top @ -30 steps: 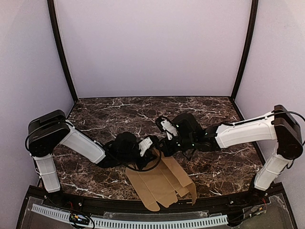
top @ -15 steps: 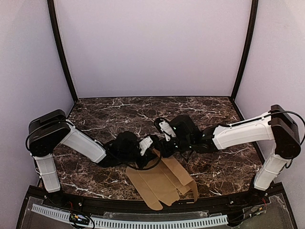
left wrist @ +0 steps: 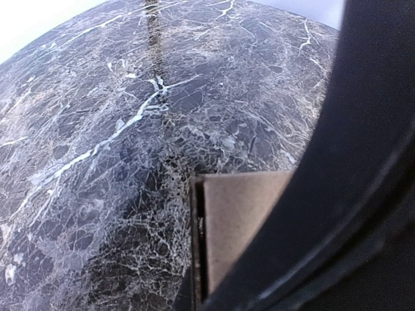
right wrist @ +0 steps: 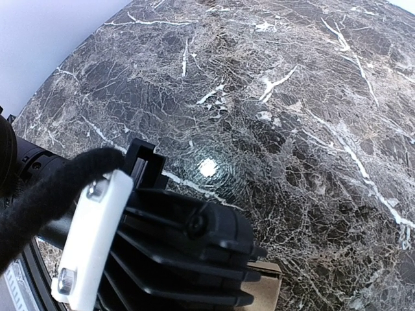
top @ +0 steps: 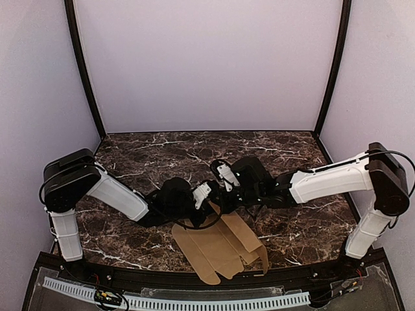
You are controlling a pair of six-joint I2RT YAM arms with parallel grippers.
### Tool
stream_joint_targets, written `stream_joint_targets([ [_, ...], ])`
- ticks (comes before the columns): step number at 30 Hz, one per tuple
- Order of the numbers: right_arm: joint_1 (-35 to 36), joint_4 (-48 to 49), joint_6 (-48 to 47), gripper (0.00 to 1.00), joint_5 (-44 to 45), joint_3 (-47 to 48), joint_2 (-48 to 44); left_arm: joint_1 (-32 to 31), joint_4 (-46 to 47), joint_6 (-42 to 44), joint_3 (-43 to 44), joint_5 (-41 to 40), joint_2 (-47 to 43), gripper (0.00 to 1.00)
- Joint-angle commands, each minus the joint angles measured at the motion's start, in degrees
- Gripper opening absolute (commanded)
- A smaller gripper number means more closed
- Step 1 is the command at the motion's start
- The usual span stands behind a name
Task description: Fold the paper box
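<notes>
The fingertips of both hands are hidden where the arms meet over the far edge of the paper box. The left hand and right hand are both closed tight; whether either pinches cardboard I cannot tell. The paper box stands partly folded at the middle of the worktop's near edge. A dark blurred bulk covers its right side in the left wrist view.

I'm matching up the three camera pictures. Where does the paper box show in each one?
Top view: paper box at bottom centre, between the arms.
Left wrist: paper box corner low, right of centre.
Right wrist: only a tan sliver of the paper box at the bottom edge.
Shared landmark: the dark, white-veined marble table beneath it.
</notes>
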Motion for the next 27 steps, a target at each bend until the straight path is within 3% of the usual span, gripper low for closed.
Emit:
stream_joint_targets([
  [1,0.7,-2.8,1.4,0.00,-0.9,-2.2,0.5,-1.9,2.2,1.4,1.2,-1.8,1.1,0.01],
  [12,0.8,-2.2,3.3,0.00,-0.5,-3.0,-2.8,-3.1,3.1,2.1,0.4,-5.9,0.7,0.01],
  [16,0.7,-2.5,4.4,0.28,1.5,-3.5,-5.9,-3.2,3.0,2.3,-0.2,-5.7,0.1,0.01],
  [20,-0.5,-2.7,4.7,0.37,4.3,-5.5,-10.7,-3.2,2.7,2.8,-1.0,-5.2,-0.5,0.01],
  [23,-1.8,-2.6,5.0,0.34,5.8,-8.4,-13.8,-3.1,2.5,3.0,-1.5,-5.3,-1.1,0.01],
  [25,-2.7,-2.5,5.4,0.23,5.9,-10.0,-14.7,-3.2,2.5,3.2,-1.9,-5.6,-1.4,0.01],
  [27,-3.5,-2.0,5.9,0.07,5.7,-11.6,-14.8,-3.2,2.4,3.4,-1.9,-5.7,-1.7,0.01],
])
